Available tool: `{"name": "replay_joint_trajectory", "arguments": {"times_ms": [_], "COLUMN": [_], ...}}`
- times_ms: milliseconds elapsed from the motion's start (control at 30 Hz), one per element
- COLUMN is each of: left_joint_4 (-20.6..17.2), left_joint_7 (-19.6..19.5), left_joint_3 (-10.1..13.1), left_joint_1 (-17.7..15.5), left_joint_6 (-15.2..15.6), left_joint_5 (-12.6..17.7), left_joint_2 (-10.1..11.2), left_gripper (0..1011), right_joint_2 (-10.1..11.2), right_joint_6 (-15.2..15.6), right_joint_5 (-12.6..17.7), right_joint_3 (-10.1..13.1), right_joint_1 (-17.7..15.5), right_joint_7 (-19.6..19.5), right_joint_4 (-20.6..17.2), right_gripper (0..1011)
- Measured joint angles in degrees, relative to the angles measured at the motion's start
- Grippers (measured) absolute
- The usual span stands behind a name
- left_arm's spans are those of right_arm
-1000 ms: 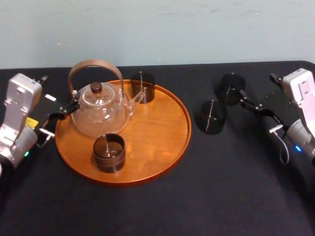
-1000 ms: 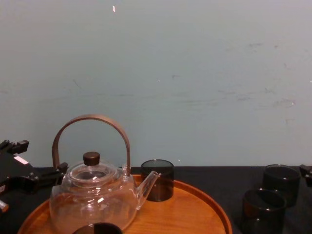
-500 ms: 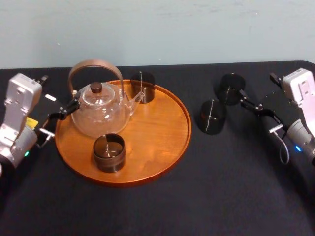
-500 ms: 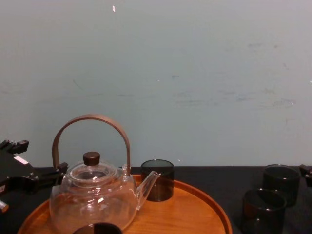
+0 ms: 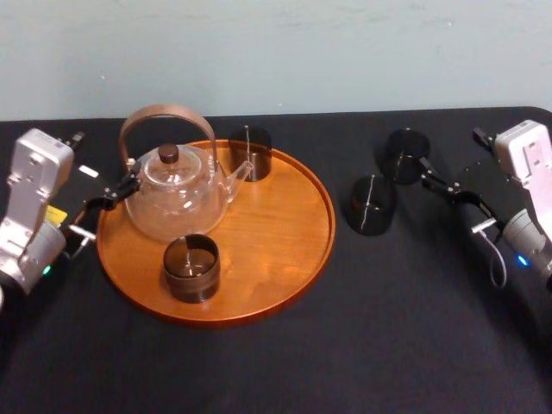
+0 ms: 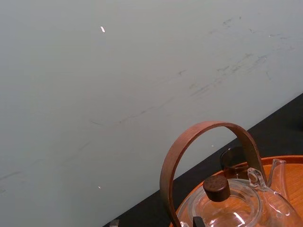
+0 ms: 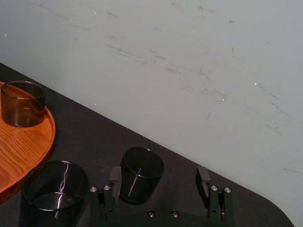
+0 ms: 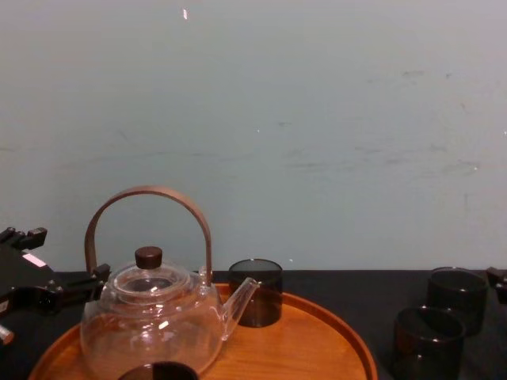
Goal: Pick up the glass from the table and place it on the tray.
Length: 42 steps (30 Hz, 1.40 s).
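Fingers of the right gripper (image 7: 159,176) are held spread and empty, low over the table (image 7: 94,137). Just ahead of them, off-centre toward one finger, the glass (image 7: 141,172) is seen upright on the table, untouched. A second glass (image 7: 54,191) stands close beside it; a skewed advance could knock one into the other or tip it. Farther off, the tray (image 7: 28,142) is already occupied by a teapot (image 5: 172,203) and two more glasses (image 5: 191,267), with the left gripper (image 5: 112,194) parked, spread, beyond it. Matte black tabletop is backed by a scuffed pale wall (image 7: 189,56).
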Motion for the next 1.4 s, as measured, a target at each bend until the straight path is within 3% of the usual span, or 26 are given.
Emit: {"name": "replay_joint_trajectory", "arguments": {"times_ms": [333,833,1133,1400], "left_joint_4": [0.0,0.0,0.0,0.0], "left_joint_7": [0.0,0.0,0.0,0.0], "left_joint_3": [0.0,0.0,0.0,0.0], "left_joint_1": [0.0,0.0,0.0,0.0], "left_joint_6": [0.0,0.0,0.0,0.0], "left_joint_5": [0.0,0.0,0.0,0.0], "left_joint_2": [0.0,0.0,0.0,0.0], "left_gripper": [1010,1010,1009,1010], "right_joint_2": [0.2,3.3,3.8,2.4], "right_joint_6": [0.4,1.6,3.0,4.0], "right_joint_5": [1.1,4.3,4.7,4.7], "right_joint_3": [1.3,5.3,5.4,4.5], "right_joint_1": [-0.8,-9.4,-12.8,-12.7], "right_joint_7": [1.7,6.0,8.6,11.4], "right_joint_4": [-0.7,-9.6,-12.8,-12.4], "right_gripper": [1002,1002,1002,1002]}}
